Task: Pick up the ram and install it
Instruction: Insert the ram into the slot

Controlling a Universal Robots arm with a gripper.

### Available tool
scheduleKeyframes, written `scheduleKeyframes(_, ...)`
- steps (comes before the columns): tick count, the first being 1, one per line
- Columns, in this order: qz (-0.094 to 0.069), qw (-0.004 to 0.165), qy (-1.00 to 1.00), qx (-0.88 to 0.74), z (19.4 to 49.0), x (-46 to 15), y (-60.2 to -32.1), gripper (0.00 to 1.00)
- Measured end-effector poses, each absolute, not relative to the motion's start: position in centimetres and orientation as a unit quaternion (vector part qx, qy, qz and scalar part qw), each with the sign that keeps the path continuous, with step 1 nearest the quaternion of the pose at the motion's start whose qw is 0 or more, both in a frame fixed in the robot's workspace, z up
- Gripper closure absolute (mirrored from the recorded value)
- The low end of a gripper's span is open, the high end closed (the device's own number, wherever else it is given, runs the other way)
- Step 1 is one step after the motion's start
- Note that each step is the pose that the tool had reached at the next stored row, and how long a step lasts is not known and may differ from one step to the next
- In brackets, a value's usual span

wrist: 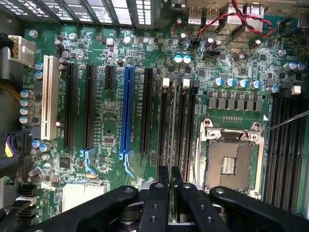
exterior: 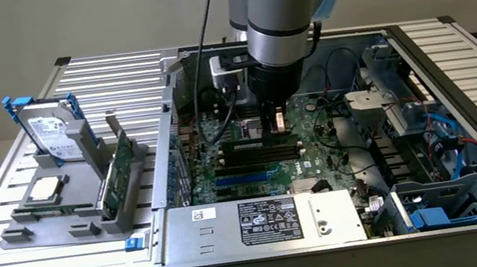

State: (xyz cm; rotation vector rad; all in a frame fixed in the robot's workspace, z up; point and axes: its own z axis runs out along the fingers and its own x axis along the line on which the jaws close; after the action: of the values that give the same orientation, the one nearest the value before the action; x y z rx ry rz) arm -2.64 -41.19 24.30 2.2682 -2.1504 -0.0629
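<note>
My gripper (exterior: 278, 126) hangs from the arm inside the open computer case (exterior: 459, 93), low over the motherboard (exterior: 318, 157). In the wrist view its two black fingers (wrist: 157, 203) are shut on the ram (wrist: 172, 137). The ram shows edge-on as a thin grey-green strip running out from between the fingers. It lies along and just above the black memory slots (wrist: 163, 121) with white end clips, beside the CPU socket (wrist: 231, 159). I cannot tell whether its edge touches a slot.
A grey fixture (exterior: 45, 229) at the exterior view's left holds a silver hard drive with a blue bracket (exterior: 54, 136), a square processor (exterior: 46, 190) and an upright green board (exterior: 117, 176). The power supply (exterior: 262, 222) and drive cages (exterior: 439, 206) crowd the case.
</note>
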Motion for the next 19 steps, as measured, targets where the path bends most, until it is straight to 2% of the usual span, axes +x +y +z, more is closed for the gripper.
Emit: scheduleKeyframes(19, -0.021, 0.008, -0.69, 0.723, 23.1, -2.4, -41.6, 0.86)
